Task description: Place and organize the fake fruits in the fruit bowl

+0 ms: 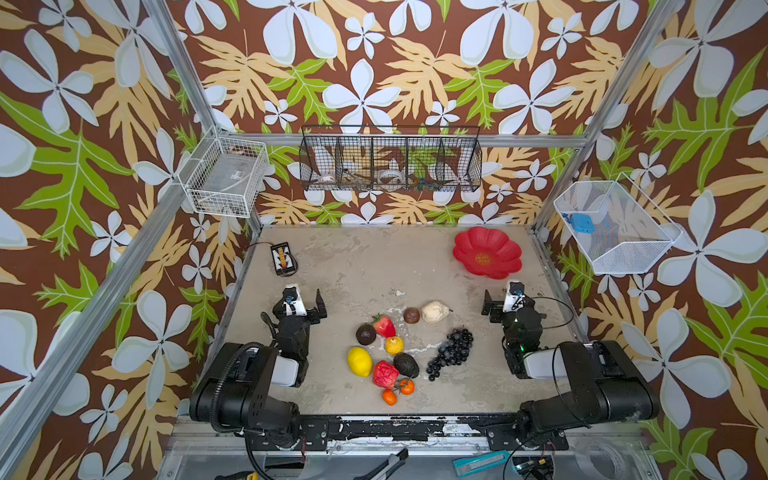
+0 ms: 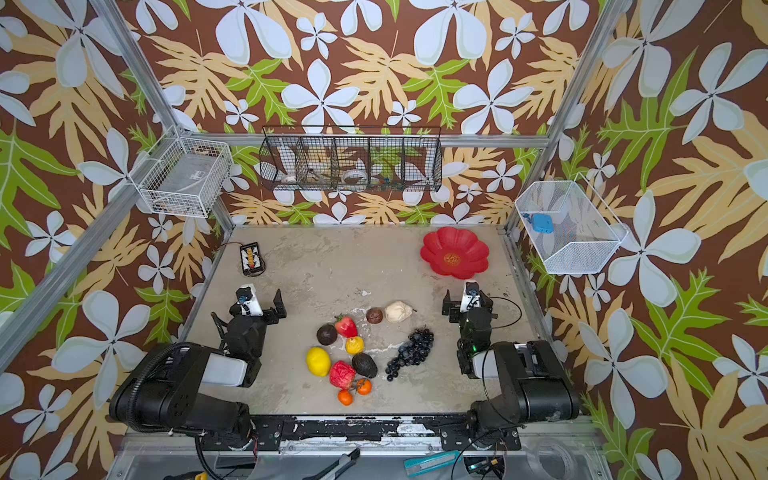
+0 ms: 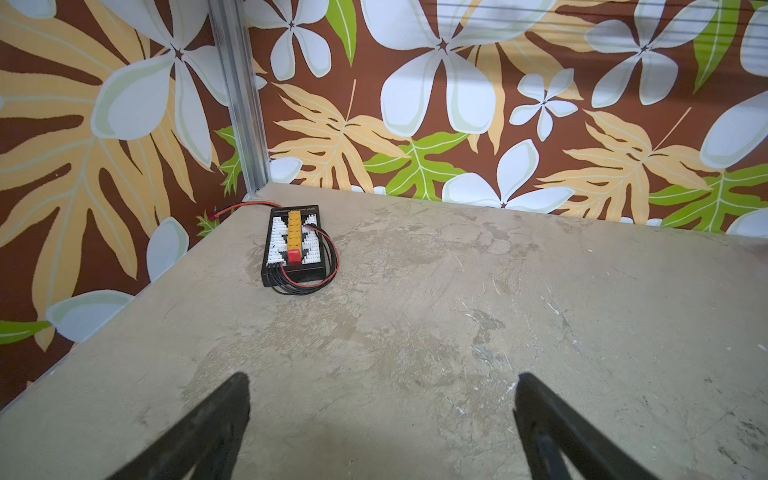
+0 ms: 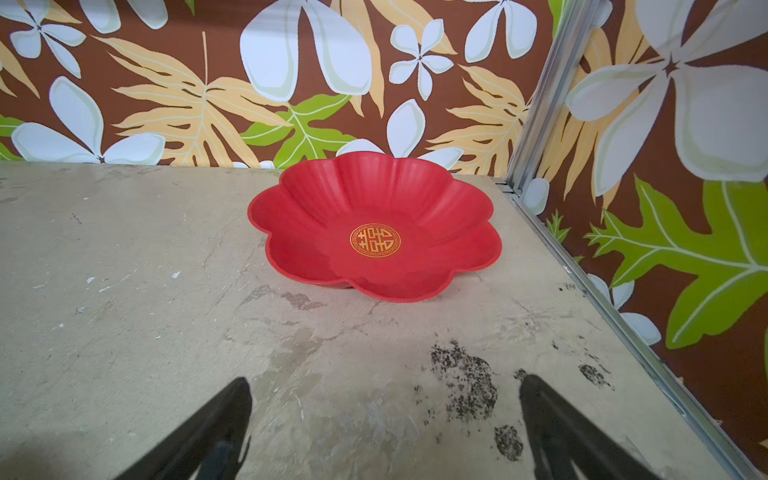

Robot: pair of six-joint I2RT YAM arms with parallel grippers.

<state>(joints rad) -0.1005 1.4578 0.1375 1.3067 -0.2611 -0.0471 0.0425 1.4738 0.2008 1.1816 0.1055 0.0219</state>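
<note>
**Both tools wide and empty; fruit bowl unfilled**

On a mottled grey counter (image 1: 365, 266), the left tool (image 3: 382, 386) and right tool (image 4: 384, 390) each hang with jaws spread wide, holding nothing. The fruit bowl (image 1: 469, 245), a shallow red flower-shaped dish, sits empty in the far right corner. It is well apart from the fake fruits (image 1: 394, 345), which cluster near the middle front.

Likely trouble, as a judgement: the dish is shallow and looks light, so a fruit set on its scalloped rim could tip or slide it, and round pieces may roll out. The black grape bunch (image 1: 451, 351) looks floppy and could drape over the rim. The lemon (image 1: 360, 361), red apple (image 1: 385, 374), avocado (image 1: 406, 365) and two small oranges (image 1: 406, 386) lie packed close. Some touch, so wide jaws dropping on one may knock its neighbours.

The grape bunch's long axis runs diagonally, broad end far and right, narrow tip near and left. The lemon lies roughly near-to-far. The beige pear (image 1: 434, 311) points its stem right. The strawberry (image 1: 384, 326) turns its leafy cap far-left.
</note>
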